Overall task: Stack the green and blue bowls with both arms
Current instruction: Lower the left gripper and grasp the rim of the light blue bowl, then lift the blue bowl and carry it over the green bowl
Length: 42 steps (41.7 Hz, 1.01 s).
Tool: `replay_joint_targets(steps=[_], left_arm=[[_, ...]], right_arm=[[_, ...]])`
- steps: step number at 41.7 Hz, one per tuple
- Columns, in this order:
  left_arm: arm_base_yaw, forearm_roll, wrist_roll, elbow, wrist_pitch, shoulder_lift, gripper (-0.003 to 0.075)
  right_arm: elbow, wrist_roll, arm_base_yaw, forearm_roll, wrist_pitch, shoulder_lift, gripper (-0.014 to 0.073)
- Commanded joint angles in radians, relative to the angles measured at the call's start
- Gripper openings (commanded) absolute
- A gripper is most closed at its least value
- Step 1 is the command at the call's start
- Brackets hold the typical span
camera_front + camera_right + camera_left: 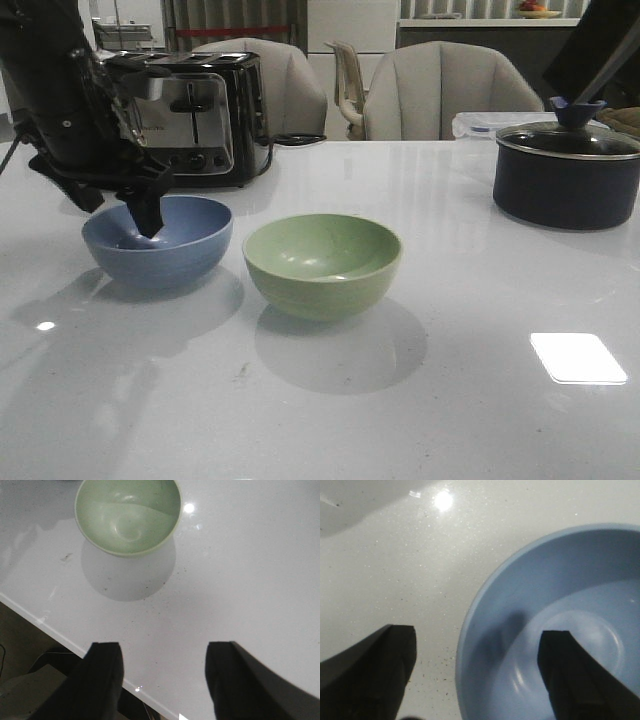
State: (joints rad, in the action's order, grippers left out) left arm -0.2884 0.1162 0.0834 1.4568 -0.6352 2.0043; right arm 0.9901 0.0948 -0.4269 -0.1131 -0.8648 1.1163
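Blue bowl (157, 243), matte, round, near table's (450, 330) left edge; green bowl (322, 262) just beside, apart. Left gripper (475, 672) wide, straddling blue rim, one finger (580, 680) inside. Right gripper (162, 680) wide, high over glossy speckled top; its arm mostly cut off in front view.

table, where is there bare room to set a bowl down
Free: the near table in front of both bowls, and the stretch between the green bowl and the dark pot. Crowded: the left, where blue bowl, left gripper and toaster bunch together.
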Motion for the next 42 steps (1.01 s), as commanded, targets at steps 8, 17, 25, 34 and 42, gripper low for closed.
replay_joint_targets(steps=[8, 17, 25, 34, 42], left_arm=[[0.021, -0.028, -0.01, 0.036, -0.001, -0.041, 0.0428], [0.021, -0.028, -0.01, 0.036, -0.028, -0.041, 0.018], [0.021, -0.028, -0.01, 0.036, -0.048, -0.041, 0.0102], [0.021, -0.005, -0.01, 0.036, -0.102, -0.1, 0.0101], [0.021, -0.006, -0.01, 0.036, -0.102, -0.217, 0.0101]], right_arm=[[0.026, 0.009, 0.002, 0.001, 0.042, -0.024, 0.0484], [0.026, 0.009, 0.002, 0.001, 0.042, -0.024, 0.0484], [0.026, 0.009, 0.002, 0.001, 0.042, -0.024, 0.0484], [0.026, 0.009, 0.002, 0.001, 0.042, -0.024, 0.0484], [0.026, 0.009, 0.002, 0.001, 0.042, -0.024, 0.0484]])
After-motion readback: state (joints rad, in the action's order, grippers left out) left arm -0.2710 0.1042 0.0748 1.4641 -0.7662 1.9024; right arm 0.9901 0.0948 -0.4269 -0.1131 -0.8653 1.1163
